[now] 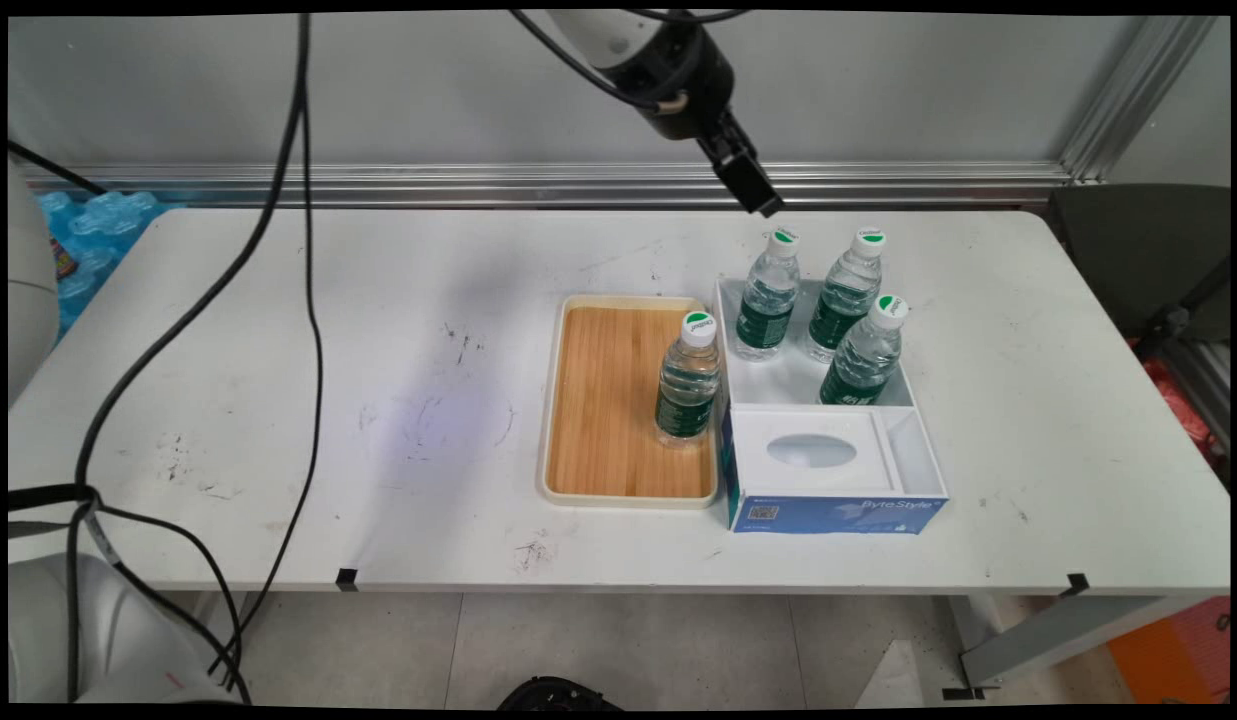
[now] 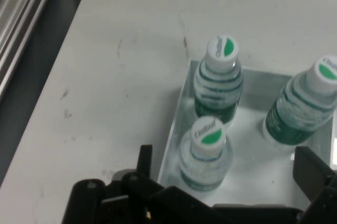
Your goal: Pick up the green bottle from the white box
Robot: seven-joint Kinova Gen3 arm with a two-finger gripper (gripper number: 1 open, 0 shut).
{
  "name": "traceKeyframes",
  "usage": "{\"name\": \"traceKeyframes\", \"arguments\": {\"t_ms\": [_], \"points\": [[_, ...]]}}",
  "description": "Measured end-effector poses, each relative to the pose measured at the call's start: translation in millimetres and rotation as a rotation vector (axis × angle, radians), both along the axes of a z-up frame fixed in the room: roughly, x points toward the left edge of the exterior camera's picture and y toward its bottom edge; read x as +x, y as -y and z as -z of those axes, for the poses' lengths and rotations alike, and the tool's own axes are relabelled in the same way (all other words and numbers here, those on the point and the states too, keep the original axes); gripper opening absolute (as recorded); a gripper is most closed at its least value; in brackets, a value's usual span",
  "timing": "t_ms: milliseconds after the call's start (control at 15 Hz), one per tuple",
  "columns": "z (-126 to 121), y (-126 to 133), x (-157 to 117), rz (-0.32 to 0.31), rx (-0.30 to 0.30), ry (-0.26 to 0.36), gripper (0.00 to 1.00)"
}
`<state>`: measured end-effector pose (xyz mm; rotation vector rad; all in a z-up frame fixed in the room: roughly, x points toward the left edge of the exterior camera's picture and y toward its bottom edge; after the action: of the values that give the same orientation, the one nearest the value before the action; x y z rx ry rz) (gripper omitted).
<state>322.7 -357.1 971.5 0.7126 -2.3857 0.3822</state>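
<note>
My gripper [image 1: 763, 200] hangs open above the table's back edge, just over the back-left water bottle [image 1: 768, 295] in a white box [image 1: 723, 300]. In the hand view that bottle [image 2: 208, 153] stands below and between the spread fingers [image 2: 145, 158], untouched by the gripper [image 2: 229, 158]. Two more green-labelled bottles [image 1: 850, 290] [image 1: 866, 352] share the box [image 2: 176, 124], and both show in the hand view [image 2: 218, 79] [image 2: 308, 105]. A further bottle [image 1: 688, 380] stands upright on a bamboo tray [image 1: 608, 400] to the left of the box.
A blue tissue box [image 1: 828, 470] lies in the white box's front part. Black cables [image 1: 308, 300] hang over the table's left half. A pack of bottles [image 1: 88, 240] lies beyond the far left corner, a dark chair [image 1: 1138, 260] at the right.
</note>
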Motion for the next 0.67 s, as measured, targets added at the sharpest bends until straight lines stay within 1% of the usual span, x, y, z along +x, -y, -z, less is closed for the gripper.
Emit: {"name": "traceKeyframes", "arguments": {"t_ms": [200, 467, 667], "points": [[12, 10, -11, 0.025, 0.0, -0.006, 1.0], [34, 19, -21, 0.065, -0.002, 0.011, 1.0], [49, 26, -24, 0.075, -0.003, 0.019, 1.0]]}}
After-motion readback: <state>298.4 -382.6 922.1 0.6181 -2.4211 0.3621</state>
